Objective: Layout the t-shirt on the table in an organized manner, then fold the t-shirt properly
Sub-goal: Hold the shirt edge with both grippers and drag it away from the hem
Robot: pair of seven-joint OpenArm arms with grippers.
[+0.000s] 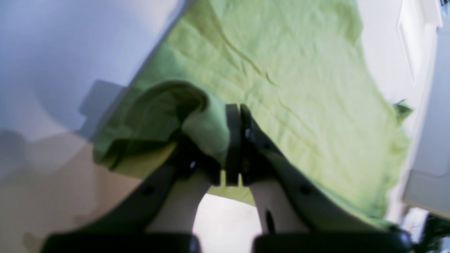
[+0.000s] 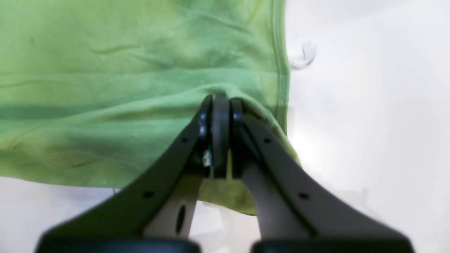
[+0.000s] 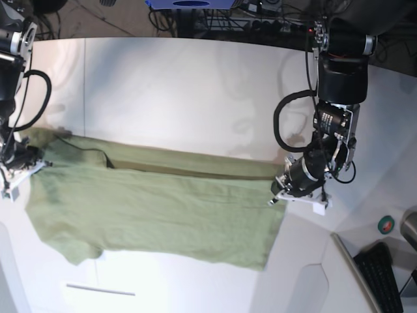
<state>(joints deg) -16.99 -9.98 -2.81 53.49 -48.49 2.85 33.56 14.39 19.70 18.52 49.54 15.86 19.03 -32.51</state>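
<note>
The green t-shirt (image 3: pixel 163 208) lies stretched left to right across the white table (image 3: pixel 182 85), with a fold along its far edge. My left gripper (image 3: pixel 279 190) is shut on the shirt's right end; in the left wrist view the gripper (image 1: pixel 233 109) pinches a bunched fold of the shirt (image 1: pixel 281 70). My right gripper (image 3: pixel 29 171) is shut on the shirt's left end; in the right wrist view the gripper (image 2: pixel 221 100) clamps the cloth (image 2: pixel 105 88) near a stitched hem, above the table (image 2: pixel 369 105).
A keyboard (image 3: pixel 381 274) and a green tape roll (image 3: pixel 386 225) sit at the lower right beyond the table's edge. Cables run along the back (image 3: pixel 215 19). A thin dark seam line (image 3: pixel 101 289) marks the table near the front. A small white scrap (image 2: pixel 303 55) lies beside the hem.
</note>
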